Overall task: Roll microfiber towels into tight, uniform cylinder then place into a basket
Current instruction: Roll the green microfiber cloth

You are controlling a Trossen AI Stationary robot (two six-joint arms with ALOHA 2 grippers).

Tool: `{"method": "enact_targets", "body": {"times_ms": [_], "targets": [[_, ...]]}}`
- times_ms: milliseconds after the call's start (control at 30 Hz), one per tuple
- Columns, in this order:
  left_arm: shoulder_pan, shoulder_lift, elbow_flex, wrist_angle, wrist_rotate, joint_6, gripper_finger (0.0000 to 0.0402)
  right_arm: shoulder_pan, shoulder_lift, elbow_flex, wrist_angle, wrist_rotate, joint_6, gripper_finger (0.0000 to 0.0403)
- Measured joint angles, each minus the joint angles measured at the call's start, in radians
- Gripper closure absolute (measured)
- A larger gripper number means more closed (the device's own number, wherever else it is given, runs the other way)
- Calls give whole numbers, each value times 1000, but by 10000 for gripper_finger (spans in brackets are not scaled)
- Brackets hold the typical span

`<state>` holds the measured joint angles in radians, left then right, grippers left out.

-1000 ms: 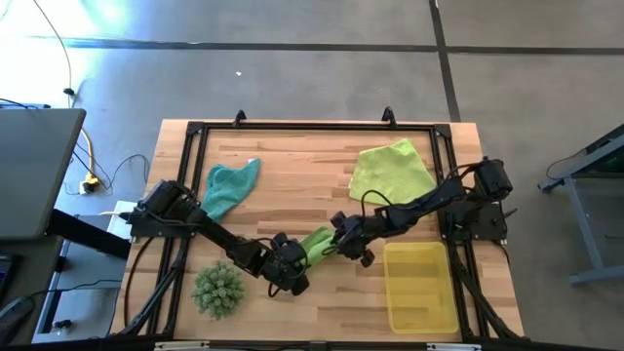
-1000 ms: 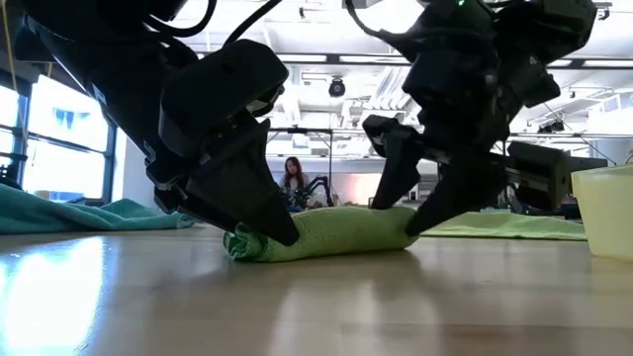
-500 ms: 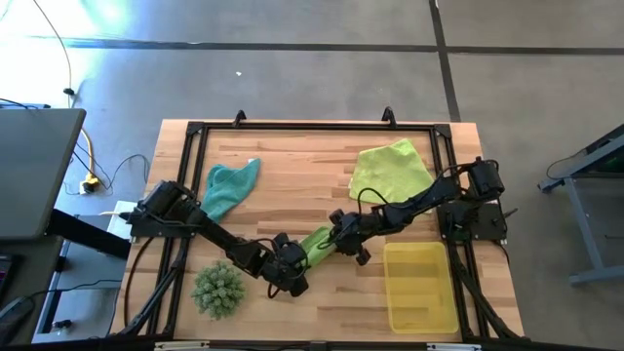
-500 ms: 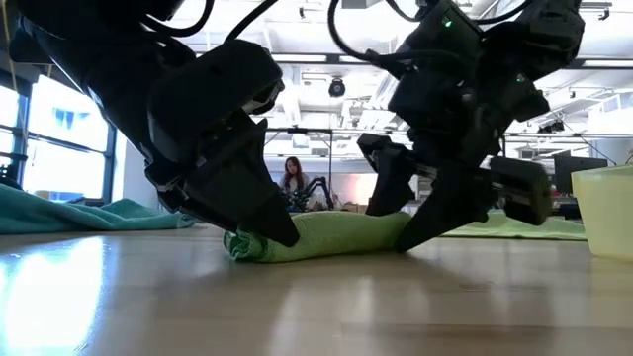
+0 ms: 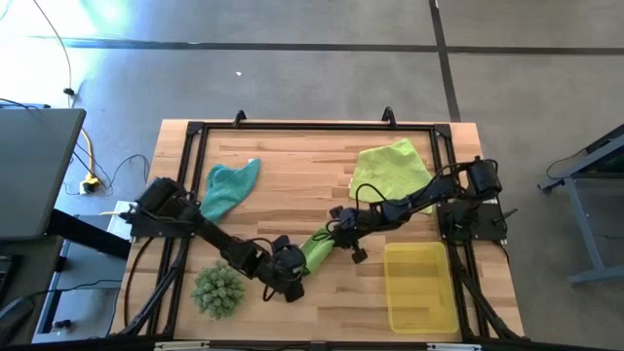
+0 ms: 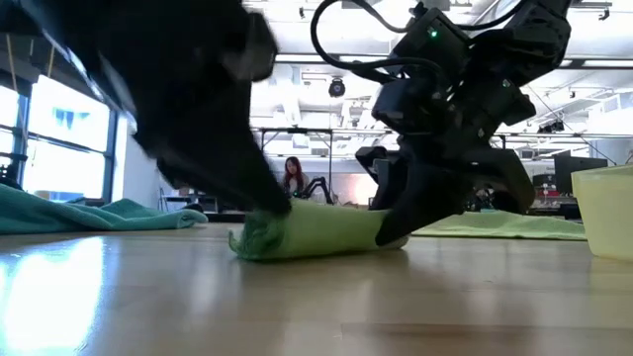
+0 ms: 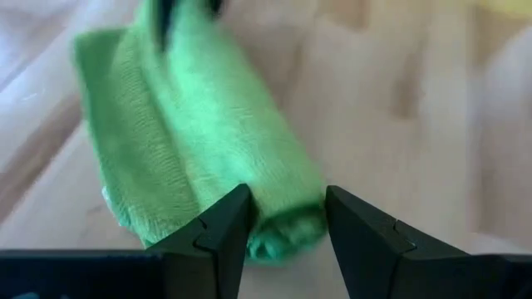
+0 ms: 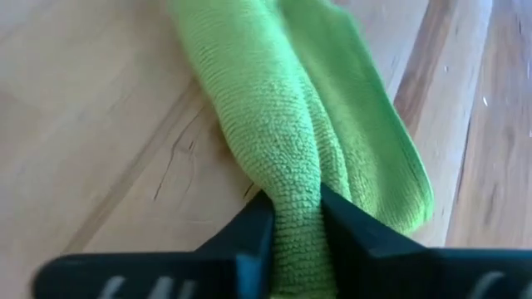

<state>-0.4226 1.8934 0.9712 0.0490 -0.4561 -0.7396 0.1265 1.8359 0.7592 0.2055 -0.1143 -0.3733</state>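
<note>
The yellow basket point(image 5: 421, 285) sits at the near right of the wooden table point(image 5: 292, 185), and nothing lies in it. In the low view its pale wall point(image 6: 605, 208) stands at the far right edge, well apart from the work.

The bright green towel point(image 5: 317, 249) lies rolled into a short cylinder near the middle front of the table, just left of the basket. The right gripper point(image 8: 293, 218) pinches one end of this roll, its fingers drawn in narrow with a ridge of cloth squeezed between them. The left gripper point(image 7: 283, 218) is at the roll's other end, its fingers spread with the rolled end point(image 7: 287, 232) lying between them; whether they press the cloth I cannot tell.

The pale yellow-green towel point(image 5: 392, 171) lies spread flat at the far right, and the teal towel point(image 5: 230, 187) lies loose at the far left. A spiky green ball point(image 5: 218, 289) rests at the near left, beside the left arm.
</note>
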Motion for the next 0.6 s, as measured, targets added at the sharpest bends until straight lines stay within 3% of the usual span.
{"method": "enact_targets", "body": {"times_ms": [167,400,600], "targets": [[-3,-34,1,-12,0,16,255,-12,0,6,-23,-40,85,394],[-8,-48,-1,7,-61,51,255,-56,4,95,-186,-224,297,390],[-7,-48,-1,39,-168,144,255,-82,7,194,-390,-260,375,390]]}}
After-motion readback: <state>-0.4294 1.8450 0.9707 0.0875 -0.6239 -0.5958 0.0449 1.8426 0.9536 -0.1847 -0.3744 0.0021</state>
